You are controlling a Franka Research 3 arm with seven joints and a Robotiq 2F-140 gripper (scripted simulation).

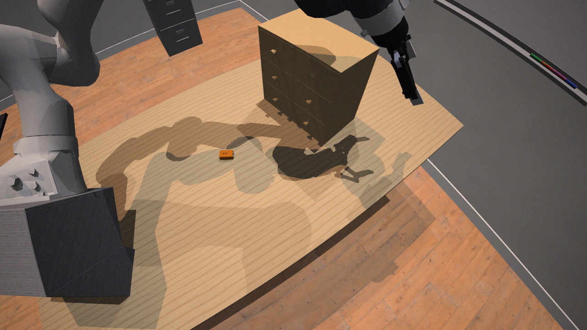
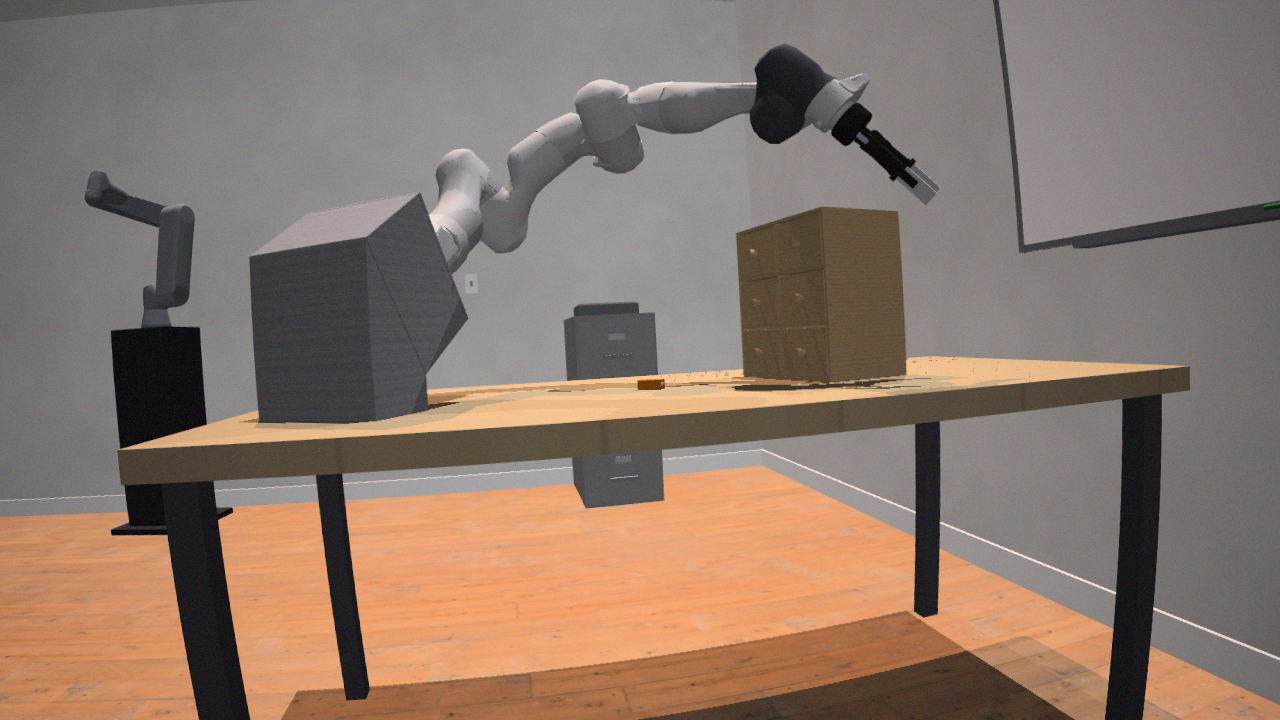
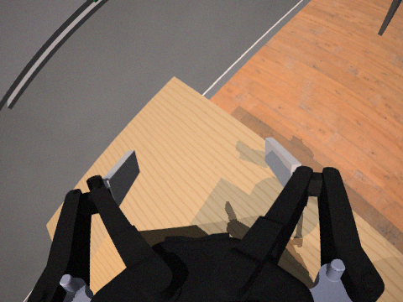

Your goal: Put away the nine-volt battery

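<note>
An orange nine-volt battery (image 1: 226, 154) (image 2: 650, 384) lies flat on the table (image 1: 196, 229) (image 2: 537, 438), between the arm's base and the chest. The small wooden chest (image 1: 357, 82) (image 2: 863, 295) stands upright, with two columns of three drawers and small round knobs. All its drawer fronts look flush, so the drawers' contents are hidden. My gripper (image 1: 415, 98) (image 2: 925, 183) (image 3: 200, 155) is open and empty. It is in the air beyond the chest's top, on the side away from the arm's base, pointing obliquely down. The battery is out of the wrist view.
The arm's grey base block (image 1: 78, 250) (image 2: 313, 331) stands at the other end of the table. The arm reaches high over the table and chest. A grey wall (image 3: 126, 63) rises beyond the table's far end. A filing cabinet (image 2: 613, 344) stands on the floor behind the table.
</note>
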